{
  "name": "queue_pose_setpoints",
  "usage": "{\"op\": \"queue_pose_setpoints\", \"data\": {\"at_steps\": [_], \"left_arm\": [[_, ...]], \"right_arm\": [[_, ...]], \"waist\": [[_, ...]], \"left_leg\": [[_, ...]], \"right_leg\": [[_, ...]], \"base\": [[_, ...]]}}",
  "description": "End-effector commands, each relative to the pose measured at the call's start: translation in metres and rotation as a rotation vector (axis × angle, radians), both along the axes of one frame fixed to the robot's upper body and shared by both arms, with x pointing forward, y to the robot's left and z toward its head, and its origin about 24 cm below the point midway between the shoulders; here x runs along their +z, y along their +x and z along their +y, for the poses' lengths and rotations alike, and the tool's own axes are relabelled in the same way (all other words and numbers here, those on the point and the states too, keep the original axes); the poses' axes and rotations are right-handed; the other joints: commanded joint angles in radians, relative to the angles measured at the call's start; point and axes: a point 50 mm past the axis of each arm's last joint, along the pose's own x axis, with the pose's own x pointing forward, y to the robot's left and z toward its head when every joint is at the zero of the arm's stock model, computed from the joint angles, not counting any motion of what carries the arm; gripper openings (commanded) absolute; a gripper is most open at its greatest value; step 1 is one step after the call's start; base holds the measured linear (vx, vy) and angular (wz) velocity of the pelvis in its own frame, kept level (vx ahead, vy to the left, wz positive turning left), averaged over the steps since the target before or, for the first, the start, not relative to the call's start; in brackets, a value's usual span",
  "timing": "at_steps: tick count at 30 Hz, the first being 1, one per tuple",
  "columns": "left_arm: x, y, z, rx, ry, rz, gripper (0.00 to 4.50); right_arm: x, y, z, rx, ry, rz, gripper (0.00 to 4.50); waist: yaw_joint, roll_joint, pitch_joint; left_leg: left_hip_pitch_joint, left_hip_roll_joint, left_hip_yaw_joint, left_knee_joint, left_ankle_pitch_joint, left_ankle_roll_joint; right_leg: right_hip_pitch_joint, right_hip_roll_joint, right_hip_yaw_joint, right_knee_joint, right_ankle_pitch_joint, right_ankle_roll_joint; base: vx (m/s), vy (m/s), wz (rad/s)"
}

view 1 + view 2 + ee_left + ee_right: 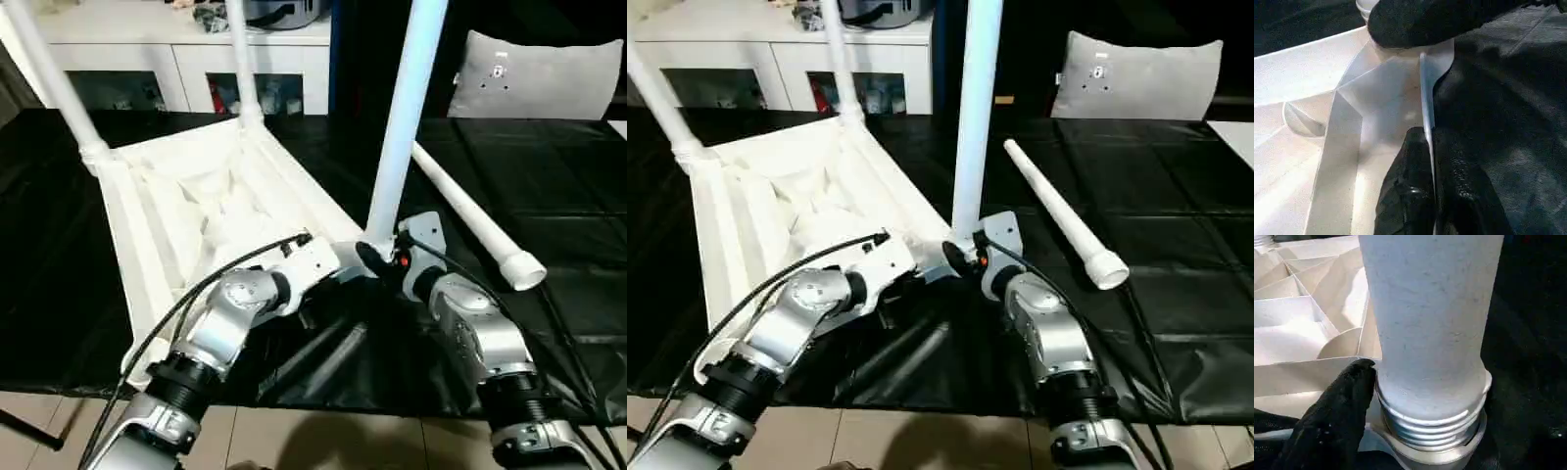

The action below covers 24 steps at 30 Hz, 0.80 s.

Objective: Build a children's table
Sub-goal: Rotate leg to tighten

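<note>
Three tapered white tubular legs (404,117) stand in the upturned white ribbed plastic top (186,211) on the black surface (549,196); one lies loose. Left claw (1432,181) pinches the stiff, light rim; right claw (1400,396) brackets the smooth threaded base, grip unclear.

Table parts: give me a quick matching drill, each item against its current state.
1. tabletop
2. loose leg
3. near corner leg
4. left tool

a. lying flat on the black cover
b. upside down, ribs showing
c. pinched shut on the top's thin rim
d. upright, threads still showing above its socket

Pairs: 1-b, 2-a, 3-d, 4-c
</note>
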Motion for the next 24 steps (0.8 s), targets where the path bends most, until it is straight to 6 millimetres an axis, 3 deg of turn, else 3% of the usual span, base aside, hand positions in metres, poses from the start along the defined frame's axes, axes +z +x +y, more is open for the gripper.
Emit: {"op": "queue_pose_setpoints", "data": {"at_steps": [1, 9, 14, 16, 17, 22, 24], "left_arm": [[0.006, 0.001, -0.006, -0.024, 0.026, -0.057, 0.00], [0.005, 0.004, 0.012, -0.042, 0.065, -0.057, 0.00], [0.003, 0.003, 0.026, -0.121, 0.100, -0.037, 0.00], [0.002, 0.003, 0.027, -0.125, 0.102, -0.036, 0.00], [0.001, 0.002, 0.031, -0.168, 0.114, -0.033, 0.00], [0.003, -0.003, 0.040, -0.298, 0.130, -0.015, 0.00], [0.003, -0.004, 0.043, -0.360, 0.159, -0.024, 0.00]], "right_arm": [[-0.004, -0.006, 0.014, 0.077, 0.025, 0.010, 3.91], [-0.002, -0.018, 0.002, 0.181, 0.038, -0.026, 4.42], [0.004, -0.024, -0.026, 0.276, -0.037, -0.068, 4.42], [0.005, -0.024, -0.027, 0.280, -0.040, -0.070, 4.42], [0.009, -0.025, -0.037, 0.311, -0.048, -0.079, 4.42], [0.023, -0.026, -0.061, 0.412, -0.088, -0.092, 4.42], [0.028, -0.028, -0.065, 0.486, -0.118, -0.094, 4.42]], "waist": [[0.006, -0.011, -0.054], [0.014, -0.011, -0.054], [0.013, -0.011, -0.052], [0.015, -0.009, -0.052], [0.016, -0.007, -0.053], [0.023, -0.009, -0.058], [0.027, -0.012, -0.058]], "left_leg": [[0.007, 0.072, -0.035, -0.081, -0.259, 0.028], [0.006, 0.073, -0.032, -0.080, -0.241, 0.043], [0.008, 0.073, -0.033, -0.079, -0.266, 0.037], [0.008, 0.074, -0.032, -0.080, -0.261, 0.040], [0.008, 0.075, -0.033, -0.080, -0.252, 0.041], [0.008, 0.075, -0.029, -0.072, -0.199, 0.076], [0.007, 0.075, -0.029, -0.070, -0.193, 0.085]], "right_leg": [[0.028, -0.091, 0.050, -0.090, -0.262, -0.194], [0.032, -0.088, 0.049, -0.088, -0.230, -0.202], [0.030, -0.088, 0.049, -0.094, -0.287, -0.192], [0.030, -0.088, 0.050, -0.093, -0.268, -0.198], [0.030, -0.087, 0.049, -0.090, -0.247, -0.204], [0.036, -0.088, 0.047, -0.079, -0.126, -0.242], [0.038, -0.088, 0.045, -0.078, -0.129, -0.245]], "base": [[0.000, 0.000, 0.00], [0.000, 0.000, 0.00], [0.000, 0.000, 0.00], [0.000, 0.000, 0.00], [0.000, 0.000, 0.00], [0.000, 0.000, 0.00], [0.000, 0.000, 0.00]]}}
